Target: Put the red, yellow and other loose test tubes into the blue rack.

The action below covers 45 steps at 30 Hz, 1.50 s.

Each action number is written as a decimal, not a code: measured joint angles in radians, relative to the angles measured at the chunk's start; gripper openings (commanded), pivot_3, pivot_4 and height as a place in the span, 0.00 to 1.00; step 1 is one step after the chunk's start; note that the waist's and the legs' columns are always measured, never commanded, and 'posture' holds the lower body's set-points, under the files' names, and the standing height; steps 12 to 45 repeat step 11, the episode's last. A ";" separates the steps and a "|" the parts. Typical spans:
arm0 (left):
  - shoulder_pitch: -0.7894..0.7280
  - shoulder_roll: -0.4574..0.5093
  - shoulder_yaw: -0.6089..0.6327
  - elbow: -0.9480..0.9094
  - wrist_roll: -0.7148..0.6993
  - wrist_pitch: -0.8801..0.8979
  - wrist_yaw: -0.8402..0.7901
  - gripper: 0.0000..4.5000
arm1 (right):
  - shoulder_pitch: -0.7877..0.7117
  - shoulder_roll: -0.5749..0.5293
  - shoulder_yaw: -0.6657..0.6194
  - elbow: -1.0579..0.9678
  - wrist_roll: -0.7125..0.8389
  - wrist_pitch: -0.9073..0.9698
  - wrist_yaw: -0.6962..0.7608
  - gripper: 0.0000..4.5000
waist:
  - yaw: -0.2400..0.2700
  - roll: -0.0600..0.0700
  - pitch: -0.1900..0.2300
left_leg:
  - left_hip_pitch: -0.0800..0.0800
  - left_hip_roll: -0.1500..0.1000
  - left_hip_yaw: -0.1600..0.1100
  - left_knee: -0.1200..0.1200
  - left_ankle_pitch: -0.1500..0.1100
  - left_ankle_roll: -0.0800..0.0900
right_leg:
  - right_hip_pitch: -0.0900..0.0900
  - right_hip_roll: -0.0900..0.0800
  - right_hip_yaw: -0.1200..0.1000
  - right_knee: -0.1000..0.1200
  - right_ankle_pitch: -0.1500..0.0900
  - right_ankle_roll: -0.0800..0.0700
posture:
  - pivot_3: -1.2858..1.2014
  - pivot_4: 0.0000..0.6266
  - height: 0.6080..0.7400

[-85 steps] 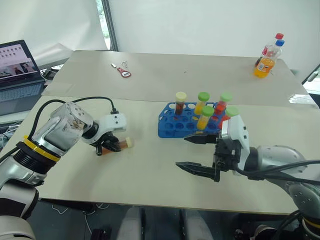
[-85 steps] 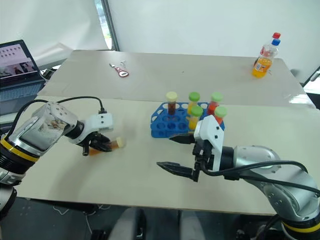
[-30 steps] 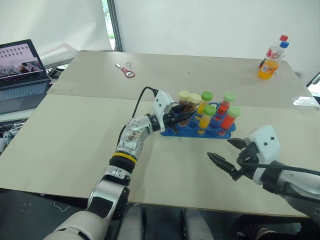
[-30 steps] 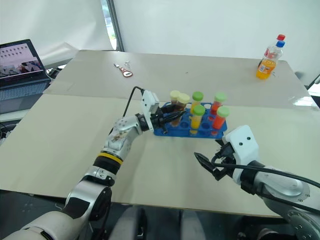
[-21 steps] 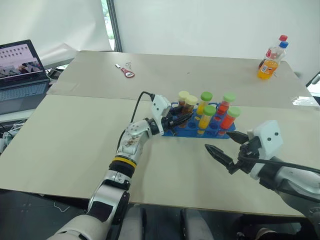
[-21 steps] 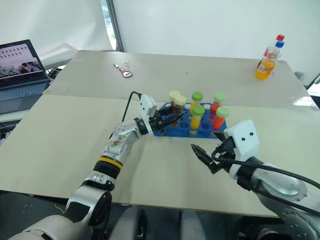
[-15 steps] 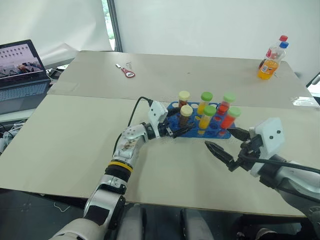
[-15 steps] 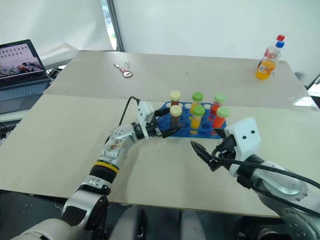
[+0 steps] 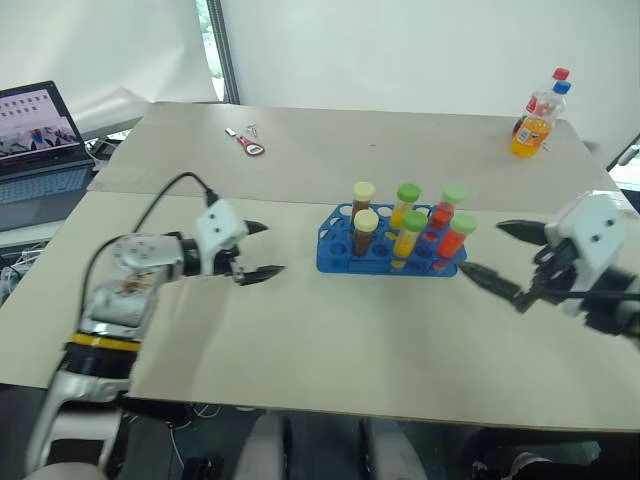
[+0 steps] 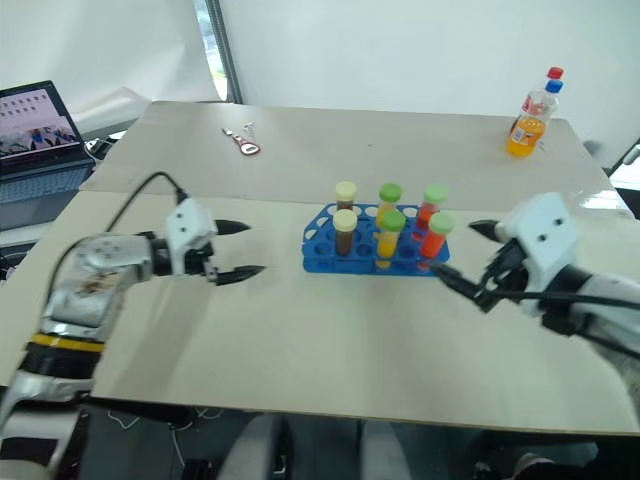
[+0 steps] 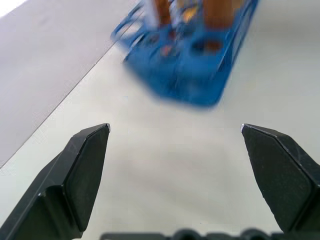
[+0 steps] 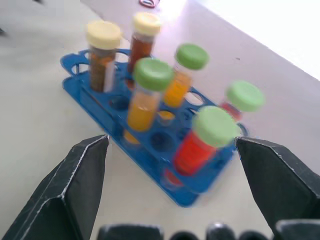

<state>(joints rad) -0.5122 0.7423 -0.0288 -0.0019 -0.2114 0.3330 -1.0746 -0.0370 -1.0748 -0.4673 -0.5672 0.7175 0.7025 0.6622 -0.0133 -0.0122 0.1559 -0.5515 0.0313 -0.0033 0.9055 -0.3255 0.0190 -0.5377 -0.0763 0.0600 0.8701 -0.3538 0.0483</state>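
**Six tubes standing in rack, both grippers empty**

Blue rack (image 9: 385,255) sits mid-table (image 9: 300,340). Six capped tubes stand in it: two pale-yellow caps (image 9: 364,190) at the left end, four green caps (image 9: 407,193) toward the right. Left gripper (image 9: 258,250) hovers left of the rack, jaws wide apart, holding nothing. Right gripper (image 9: 505,258) just right of it, jaws spread, empty. Two drink bottles (image 9: 535,115) at the far right corner; one laptop (image 9: 40,140) far left.

Bright blue rack (image 9: 340,262), green-capped (image 9: 408,192) and pale-yellow-capped tubes (image 9: 364,190), black fingers (image 9: 272,270)
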 measured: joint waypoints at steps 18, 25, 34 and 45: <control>0.076 0.052 0.058 -0.113 -0.083 0.129 0.011 0.99 | -0.001 -0.070 -0.015 0.149 -0.088 -0.097 0.286 0.99 | 0.004 -0.001 0.000 | -0.001 0.001 0.000 0.001 0.000 0.000 | 0.000 0.000 0.000 0.000 0.000 0.000 | 0.52 0.24 0.39; 0.076 0.052 0.058 -0.113 -0.083 0.129 0.011 0.99 | -0.001 -0.070 -0.015 0.149 -0.088 -0.097 0.286 0.99 | 0.004 -0.001 0.000 | -0.001 0.001 0.000 0.001 0.000 0.000 | 0.000 0.000 0.000 0.000 0.000 0.000 | 0.52 0.24 0.39; 0.076 0.052 0.058 -0.113 -0.083 0.129 0.011 0.99 | -0.001 -0.070 -0.015 0.149 -0.088 -0.097 0.286 0.99 | 0.004 -0.001 0.000 | -0.001 0.001 0.000 0.001 0.000 0.000 | 0.000 0.000 0.000 0.000 0.000 0.000 | 0.52 0.24 0.39; 0.076 0.052 0.058 -0.113 -0.083 0.129 0.011 0.99 | -0.001 -0.070 -0.015 0.149 -0.088 -0.097 0.286 0.99 | 0.004 -0.001 0.000 | -0.001 0.001 0.000 0.001 0.000 0.000 | 0.000 0.000 0.000 0.000 0.000 0.000 | 0.52 0.24 0.39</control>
